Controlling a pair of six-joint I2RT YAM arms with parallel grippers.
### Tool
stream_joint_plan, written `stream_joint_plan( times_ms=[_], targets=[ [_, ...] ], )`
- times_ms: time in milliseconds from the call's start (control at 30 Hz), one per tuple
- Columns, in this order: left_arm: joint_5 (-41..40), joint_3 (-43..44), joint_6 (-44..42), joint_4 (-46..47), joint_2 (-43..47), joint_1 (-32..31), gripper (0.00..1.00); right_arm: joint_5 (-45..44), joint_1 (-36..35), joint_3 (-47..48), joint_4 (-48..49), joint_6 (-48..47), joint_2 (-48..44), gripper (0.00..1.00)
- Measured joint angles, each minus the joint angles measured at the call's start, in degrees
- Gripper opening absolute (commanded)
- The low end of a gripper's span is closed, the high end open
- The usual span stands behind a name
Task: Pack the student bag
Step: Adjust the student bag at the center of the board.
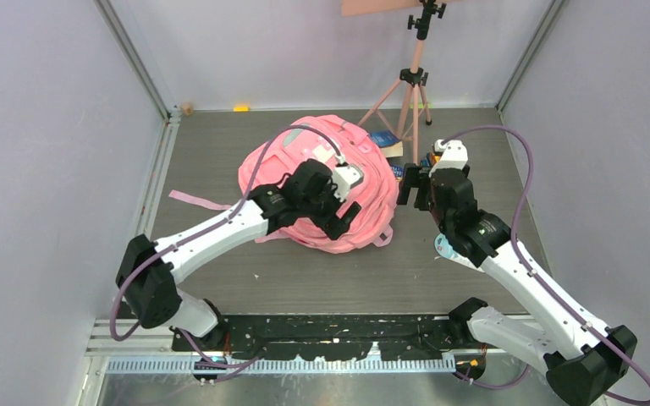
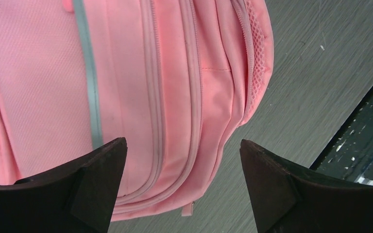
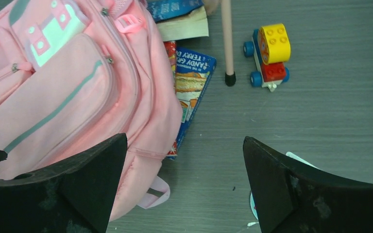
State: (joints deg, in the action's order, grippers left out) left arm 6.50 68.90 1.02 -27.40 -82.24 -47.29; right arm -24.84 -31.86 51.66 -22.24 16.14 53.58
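1. The pink student bag lies on the grey table, front pockets facing up.
2. The left gripper hovers over the bag's zipped side, jaws spread wide, holding nothing.
3. The right gripper hangs just right of the bag, jaws wide apart and empty.
4. A picture book is tucked against the bag's right side. A toy block train stands further right, past a tripod leg.
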Motion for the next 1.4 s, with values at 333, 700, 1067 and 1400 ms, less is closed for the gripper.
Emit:
stream_joint_plan(
  times_ms=[333,700,1067,1400],
  targets=[
    [-7.3,0.4,-3.3,2.1,-4.6,-5.3,0.96,0.9,1.9,-5.5,-0.7,4.2,-1.5,0.96],
    [-17.0,-0.9,-6.2,3.4,-4.6,-7.6,1.00,2.5,2.0,-6.6,-0.8,5.3,-1.5,0.96],
    [-13.2,-4.9,-3.8,3.8,-2.0,-8.0,1.00,3.0,2.0,-6.7,-0.8,5.5,-1.5,0.96],
    [-11.8,-7.5,-2.7,4.1,0.4,-9.2,0.90,3.1,2.0,-7.7,-0.9,5.7,-1.9,0.95]
  ],
)
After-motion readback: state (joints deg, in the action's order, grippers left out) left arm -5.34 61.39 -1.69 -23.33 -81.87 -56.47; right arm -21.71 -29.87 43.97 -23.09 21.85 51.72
